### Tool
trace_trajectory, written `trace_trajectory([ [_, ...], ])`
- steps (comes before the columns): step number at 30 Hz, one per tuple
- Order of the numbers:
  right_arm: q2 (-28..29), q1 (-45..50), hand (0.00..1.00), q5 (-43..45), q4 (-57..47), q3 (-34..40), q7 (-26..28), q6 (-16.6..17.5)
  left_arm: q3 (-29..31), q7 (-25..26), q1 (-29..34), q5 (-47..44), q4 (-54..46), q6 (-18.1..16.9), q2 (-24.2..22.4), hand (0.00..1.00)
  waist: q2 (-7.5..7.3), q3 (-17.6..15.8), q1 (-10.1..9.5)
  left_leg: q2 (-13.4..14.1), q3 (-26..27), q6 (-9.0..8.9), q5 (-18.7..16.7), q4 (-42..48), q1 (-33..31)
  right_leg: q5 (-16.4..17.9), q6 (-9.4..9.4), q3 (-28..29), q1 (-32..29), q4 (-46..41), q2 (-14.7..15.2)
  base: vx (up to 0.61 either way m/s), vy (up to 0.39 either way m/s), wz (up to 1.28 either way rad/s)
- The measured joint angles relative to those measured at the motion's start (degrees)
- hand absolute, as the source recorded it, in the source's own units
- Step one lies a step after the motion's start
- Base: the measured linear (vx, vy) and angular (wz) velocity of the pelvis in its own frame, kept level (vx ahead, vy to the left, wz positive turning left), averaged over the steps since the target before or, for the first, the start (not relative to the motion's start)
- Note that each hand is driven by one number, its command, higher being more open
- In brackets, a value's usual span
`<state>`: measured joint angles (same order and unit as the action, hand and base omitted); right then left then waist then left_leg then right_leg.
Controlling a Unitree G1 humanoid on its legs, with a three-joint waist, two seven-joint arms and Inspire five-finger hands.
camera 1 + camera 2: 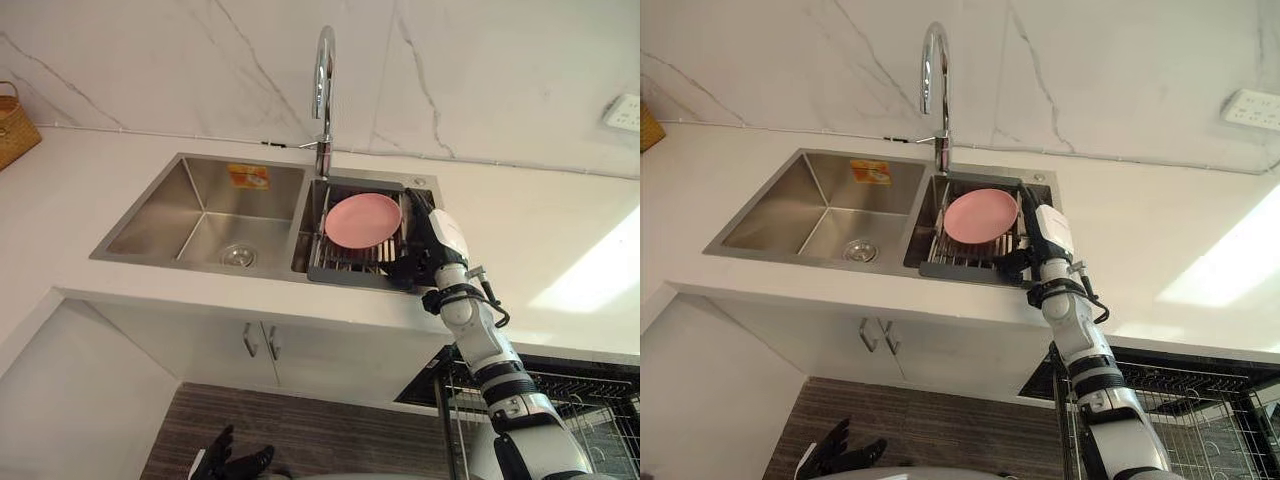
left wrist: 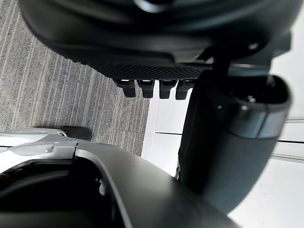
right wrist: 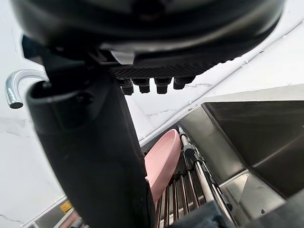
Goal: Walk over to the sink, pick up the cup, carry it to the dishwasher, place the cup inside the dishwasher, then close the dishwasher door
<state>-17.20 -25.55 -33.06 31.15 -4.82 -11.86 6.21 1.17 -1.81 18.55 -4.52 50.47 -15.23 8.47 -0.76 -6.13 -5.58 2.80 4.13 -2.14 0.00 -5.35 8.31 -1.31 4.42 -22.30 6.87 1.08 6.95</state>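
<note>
My right hand (image 1: 421,252) reaches over the counter edge to the right end of the wire dish rack (image 1: 345,262) in the sink's right basin. Its fingers (image 3: 153,85) look straight, so it is open with nothing in it. A pink plate (image 1: 362,220) leans in the rack just left of the hand and shows edge-on (image 3: 162,160) past the thumb (image 3: 90,156). I see no cup from here. My left hand (image 1: 226,460) hangs low over the floor, open and holding nothing, with its fingers (image 2: 148,88) straight.
The steel sink's left basin (image 1: 200,215) has its drain and an orange label on its back wall. A tall chrome faucet (image 1: 322,80) rises behind the divider. The open dishwasher's wire rack (image 1: 585,400) lies at lower right. A wicker basket (image 1: 12,125) sits far left, and a wall socket (image 1: 622,110) is at upper right.
</note>
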Motion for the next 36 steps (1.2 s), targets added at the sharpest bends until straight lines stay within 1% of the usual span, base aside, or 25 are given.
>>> trace_trajectory([
  [10,-0.08,-4.94,1.0,-0.85,4.95,-0.19,-2.79,-1.94,-0.01,-0.79,-0.01,0.0,-1.42,-0.09,0.09,1.0,0.14,-1.05,-1.27,-0.08,-0.54,0.06,0.49,-0.02,-1.11,-0.29,-0.13,-0.65,-0.72,0.14,0.01,-0.01,-0.001,0.03],
  [14,-0.32,-8.47,1.0,-0.84,7.92,-0.53,-4.0,-2.98,-0.02,-0.95,-0.27,-0.03,-2.43,-0.37,0.15,1.0,0.07,-2.59,-1.55,-0.19,-1.0,0.14,0.98,-0.04,-1.88,-0.68,-0.21,-1.18,-1.05,0.34,0.01,-0.02,-0.002,0.07],
  [19,-0.7,-10.03,1.0,-0.86,9.23,-0.98,-4.08,-3.67,-0.27,-1.03,-0.47,-0.05,-2.9,-0.59,0.3,1.0,0.01,-3.36,-2.01,-0.46,-1.71,0.23,1.2,-0.05,-2.32,-0.79,-0.13,-1.78,-1.05,0.45,0.09,-0.01,0.003,0.08],
  [21,-1.02,-10.98,1.0,-0.86,9.75,-1.48,-4.18,-4.09,-0.41,-1.15,-0.86,-0.08,-2.95,-0.97,0.37,1.0,0.03,-4.06,-2.4,-0.6,-1.86,0.28,1.32,-0.05,-2.62,-1.08,-0.12,-1.9,-1.15,0.78,0.13,-0.02,0.009,0.03],
  [23,-1.33,-12.1,1.0,-0.87,11.45,-2.36,-4.3,-4.45,-0.49,-1.41,-1.04,-0.08,-2.95,-1.21,0.41,1.0,0.03,-4.06,-2.81,-0.71,-1.91,0.38,1.42,-0.05,-3.15,-1.23,-0.13,-1.93,-1.62,0.9,0.19,0.0,0.004,0.02],
  [30,-2.23,-15.1,1.0,-2.42,14.23,-3.82,-4.49,-5.93,-0.57,-2.45,-1.49,-1.2,-3.67,-1.71,0.71,1.0,-0.35,-5.65,-3.54,-0.98,-3.0,0.61,1.82,-0.06,-4.27,-1.35,-0.09,-3.04,-2.12,0.9,0.43,0.0,0.003,0.08],
  [34,-3.57,-17.35,1.0,-2.98,15.71,-4.63,-6.14,-6.35,-0.76,-3.13,-2.19,-1.33,-3.88,-2.46,1.19,1.0,-0.79,-6.73,-4.27,-1.1,-3.32,0.79,2.18,-0.06,-5.41,-1.56,-0.1,-3.28,-3.06,0.89,0.51,-0.01,0.003,0.05],
  [36,-4.18,-17.97,1.0,-3.08,15.87,-4.68,-6.71,-6.68,-1.77,-3.28,-2.61,-2.17,-3.91,-2.8,1.84,1.0,-1.02,-7.39,-4.58,-1.15,-3.51,0.82,2.23,-0.06,-5.52,-1.57,-0.1,-3.46,-3.09,0.88,0.56,0.0,0.001,0.06],
])
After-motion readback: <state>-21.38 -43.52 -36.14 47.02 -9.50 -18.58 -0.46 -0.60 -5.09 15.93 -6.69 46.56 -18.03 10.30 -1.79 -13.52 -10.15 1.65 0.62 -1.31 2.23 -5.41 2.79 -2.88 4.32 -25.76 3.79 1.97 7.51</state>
